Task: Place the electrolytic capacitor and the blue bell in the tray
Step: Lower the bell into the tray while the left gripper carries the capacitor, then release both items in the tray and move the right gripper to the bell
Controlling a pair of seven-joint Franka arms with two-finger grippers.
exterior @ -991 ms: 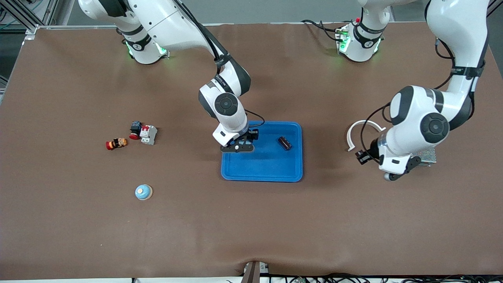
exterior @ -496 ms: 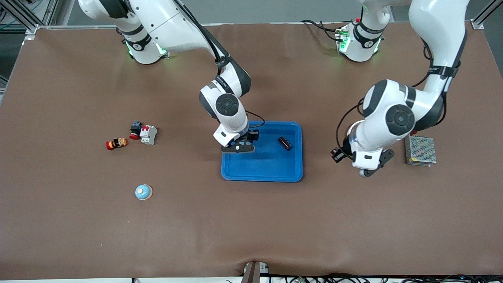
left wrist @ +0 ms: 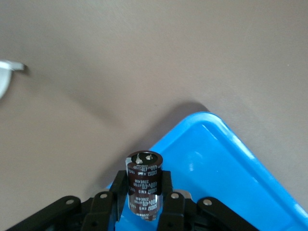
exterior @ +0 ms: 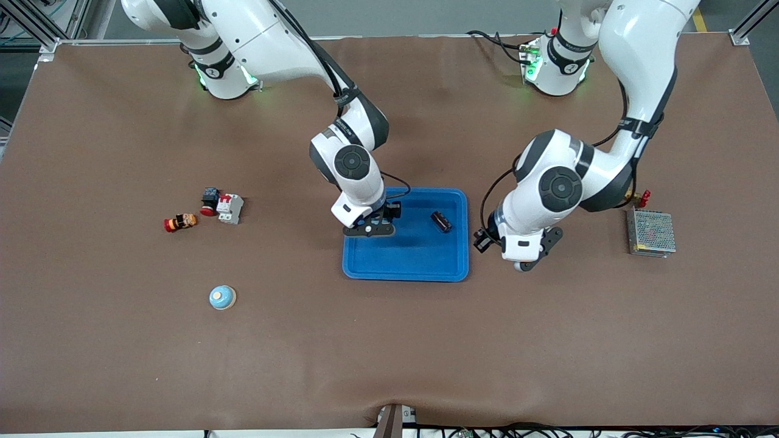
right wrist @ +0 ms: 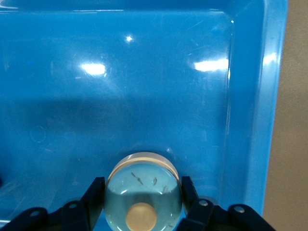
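Note:
The blue tray (exterior: 405, 271) lies mid-table. My right gripper (exterior: 368, 230) is down inside the tray (right wrist: 144, 86), at the side toward the right arm's end. Its fingers (right wrist: 96, 190) hug both sides of a pale-blue bell (right wrist: 143, 190) with a cream button, which rests on the tray floor. My left gripper (exterior: 517, 250) hangs just outside the tray rim at the left arm's end. It is shut on an upright dark-brown electrolytic capacitor (left wrist: 144, 183), above the tray's corner (left wrist: 226, 163).
A small dark part (exterior: 441, 221) lies in the tray. A second blue bell (exterior: 222, 297) sits on the table toward the right arm's end, with a white-and-red breaker (exterior: 229, 208), a black-and-red button (exterior: 210, 200) and a red-orange part (exterior: 180, 222). A mesh-covered box (exterior: 650, 233) lies toward the left arm's end.
My left arm has swung from beside the mesh box toward the tray, carrying the capacitor, and now covers the white arc. The right gripper has stayed low in the tray.

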